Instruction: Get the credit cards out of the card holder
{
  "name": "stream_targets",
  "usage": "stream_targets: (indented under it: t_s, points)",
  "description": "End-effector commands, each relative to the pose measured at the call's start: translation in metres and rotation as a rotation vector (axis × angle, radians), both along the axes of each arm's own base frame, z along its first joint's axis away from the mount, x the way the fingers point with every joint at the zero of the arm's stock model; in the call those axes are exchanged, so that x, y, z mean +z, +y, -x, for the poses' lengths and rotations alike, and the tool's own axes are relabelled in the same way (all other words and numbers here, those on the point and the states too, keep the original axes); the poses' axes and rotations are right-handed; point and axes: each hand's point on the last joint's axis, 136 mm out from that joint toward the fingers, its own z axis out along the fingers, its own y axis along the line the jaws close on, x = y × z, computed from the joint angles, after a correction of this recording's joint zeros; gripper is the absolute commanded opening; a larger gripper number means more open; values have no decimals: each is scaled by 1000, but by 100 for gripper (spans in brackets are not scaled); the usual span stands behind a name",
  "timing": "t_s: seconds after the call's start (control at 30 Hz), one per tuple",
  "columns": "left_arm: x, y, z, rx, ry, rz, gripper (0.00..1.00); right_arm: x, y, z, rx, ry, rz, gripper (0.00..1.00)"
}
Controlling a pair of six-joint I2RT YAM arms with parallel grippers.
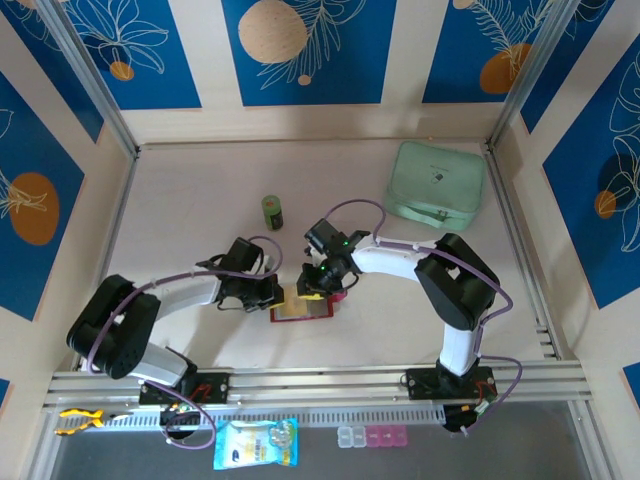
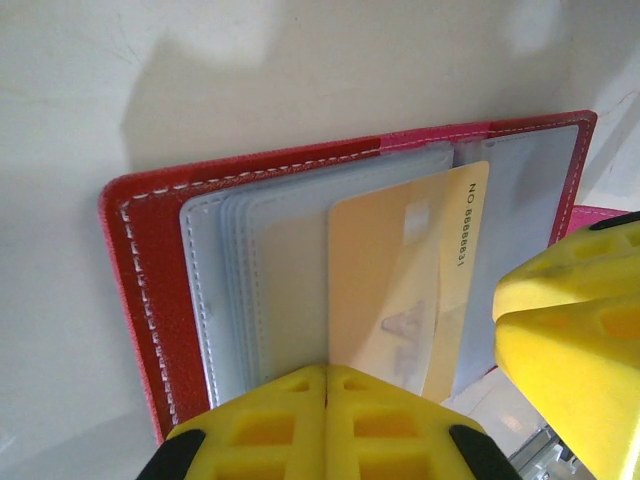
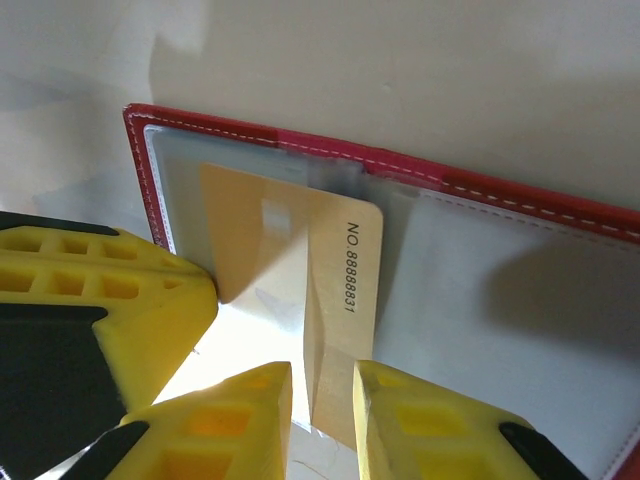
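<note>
Arms (image 1: 392, 256): white links, black joints, purple cables (image 1: 356, 203); left gripper (image 2: 325, 380), right gripper (image 3: 322, 372): yellow waffle-gridded fingers (image 3: 425, 430), black inserts

Site was a robot test cell: pale desk (image 1: 190, 190) walled by blue floral panels (image 1: 340, 50), metal rail (image 1: 320, 380) at its near edge carrying two arms (image 1: 400, 255).

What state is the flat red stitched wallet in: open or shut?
Open: the red wallet lies spread, its clear sleeves and a tan card exposed.

L wrist: card (image 2: 400, 270) bottom end hidden behind left gripper (image 2: 327, 380); card holder (image 2: 135, 290) lower edge too. R wrist: holder's right side cut off by frame. Top: card count too small to tell.
</note>
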Motion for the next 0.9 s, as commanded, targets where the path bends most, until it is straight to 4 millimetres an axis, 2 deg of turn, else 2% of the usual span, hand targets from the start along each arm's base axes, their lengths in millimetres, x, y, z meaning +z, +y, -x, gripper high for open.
stream_targets:
  t_s: [0.0, 0.63, 0.87]
  points:
    - [0, -3, 0, -2, 7, -3, 2, -3, -2, 4, -8, 39, -20, 24]
    - [-6, 1, 2, -2, 30, -34, 1, -16, -4, 4, -14, 67, -12, 24]
    - [-8, 3, 4, 2, 35, -43, 1, -5, -4, 1, -13, 31, -26, 24]
